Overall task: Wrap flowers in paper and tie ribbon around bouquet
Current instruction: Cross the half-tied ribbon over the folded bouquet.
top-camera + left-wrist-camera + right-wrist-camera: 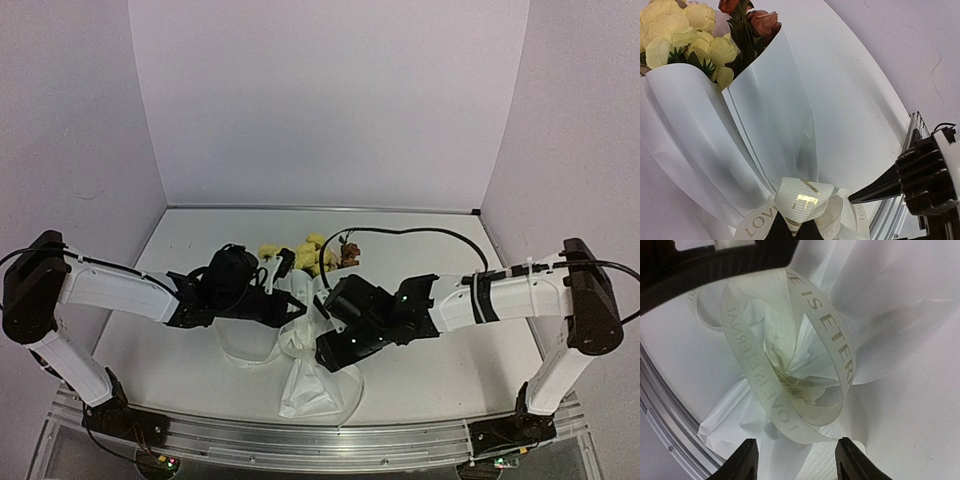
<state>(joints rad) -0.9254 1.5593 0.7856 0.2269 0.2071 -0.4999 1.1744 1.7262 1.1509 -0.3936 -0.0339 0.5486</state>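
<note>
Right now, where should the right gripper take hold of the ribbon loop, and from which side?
Probably the near bottom curve of the ribbon, approached straight on by the open right gripper. That bend appears to stand clear of the crumpled paper and sits just ahead of the gap between the fingertips, so they can close across the flat band.

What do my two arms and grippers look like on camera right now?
The left arm and right arm have white links, black joints and thin black cables. The left gripper and right gripper are black, the right with flat tapered fingers.
</note>
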